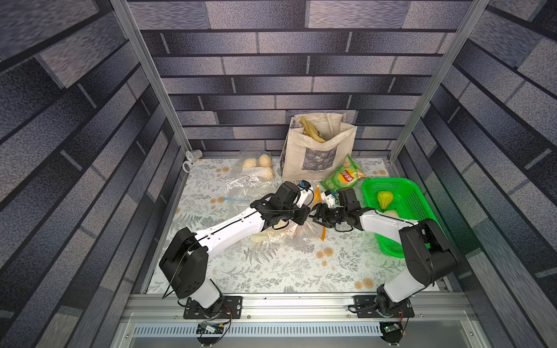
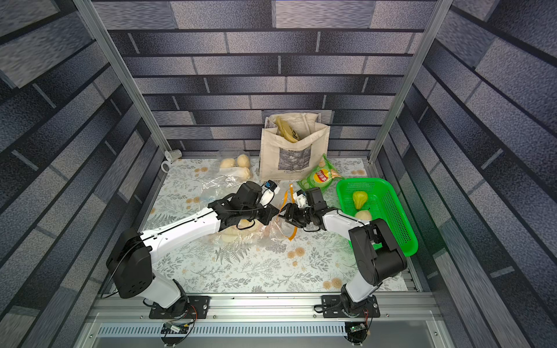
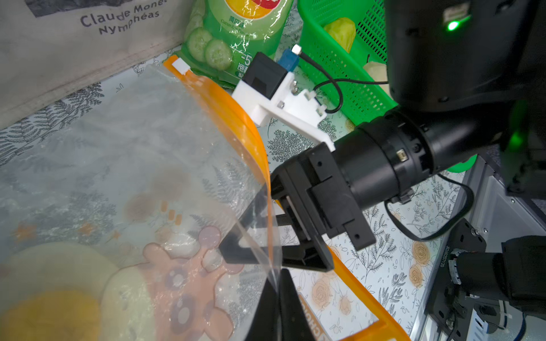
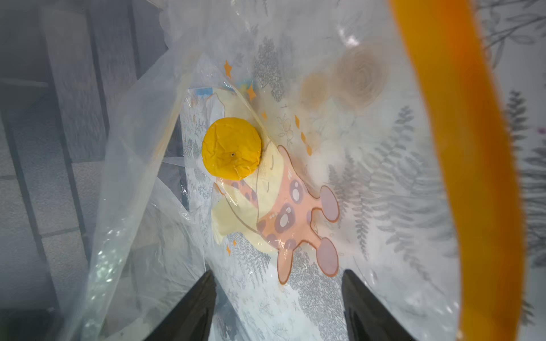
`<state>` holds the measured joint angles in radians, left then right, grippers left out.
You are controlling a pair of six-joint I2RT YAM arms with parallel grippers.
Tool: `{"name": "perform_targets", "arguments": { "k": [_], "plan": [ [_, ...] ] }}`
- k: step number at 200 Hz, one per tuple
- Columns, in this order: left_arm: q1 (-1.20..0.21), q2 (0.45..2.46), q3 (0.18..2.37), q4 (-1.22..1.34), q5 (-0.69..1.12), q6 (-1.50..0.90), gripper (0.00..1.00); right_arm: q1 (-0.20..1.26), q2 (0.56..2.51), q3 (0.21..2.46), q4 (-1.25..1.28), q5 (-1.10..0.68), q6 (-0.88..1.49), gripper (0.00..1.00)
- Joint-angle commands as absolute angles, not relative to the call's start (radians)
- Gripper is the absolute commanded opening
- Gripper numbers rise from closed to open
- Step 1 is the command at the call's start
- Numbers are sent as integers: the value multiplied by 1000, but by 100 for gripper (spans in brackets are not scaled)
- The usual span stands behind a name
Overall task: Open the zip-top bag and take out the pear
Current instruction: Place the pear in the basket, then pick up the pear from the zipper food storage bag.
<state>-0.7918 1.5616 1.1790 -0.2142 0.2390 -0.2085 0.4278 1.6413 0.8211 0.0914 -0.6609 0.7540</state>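
Running along the near edge of the counter [image 1: 271,271] is an aluminium rail carrying the 2 arm bases. The printed surface just beyond it lies bare from the left edge across to the basket, the widest open room in sight.

Midway up the counter both arms meet over the zip-top bag [image 1: 297,233]. It lies crumpled, its orange zipper strip [image 3: 236,109] bowed apart and its mouth toward the right edge. The left fingers [image 3: 263,313] are clenched on the clear film at the mouth, just beside the strip. The right fingers [image 4: 189,310] stand spread wide at the mouth, grasping nothing. In the left wrist view 1 of them shows behind the film; whether it touches the plastic cannot be told. The pear [image 4: 232,149], yellow and seen end-on, lies deep inside the bag against the bag's printed cartoon animals, well apart from the right fingers.

Against the right edge sits the green basket [image 1: 391,180], holding a greenish fruit [image 1: 384,199] and a pale fruit [image 1: 391,214].

Along the far edge the room is crowded: a green chips packet [image 1: 346,174] touches the basket's far corner, a canvas tote [image 1: 316,156] stands upright beside it, and a second clear bag [image 1: 257,165] holds pale round items. A small cup [image 1: 194,155] and a tape ring [image 1: 187,165] occupy the far left corner.
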Motion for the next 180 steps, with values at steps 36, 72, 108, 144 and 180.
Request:
{"name": "perform_targets", "arguments": {
  "k": [36,72,108,144,180],
  "plan": [
    [-796,1525,1190,-178,227,-184,7,521,1745,900,229,-711,831,80],
    [-802,1526,1182,-157,239,-198,7,532,1798,912,288,-716,869,86],
    [-820,1525,1179,-144,241,-192,7,548,1855,918,386,-690,888,89],
    [-831,1534,1199,-144,247,-186,7,575,1907,935,483,-678,896,91],
    [-842,1544,1219,-144,251,-186,7,593,1975,948,550,-647,941,96]
  ]
}}
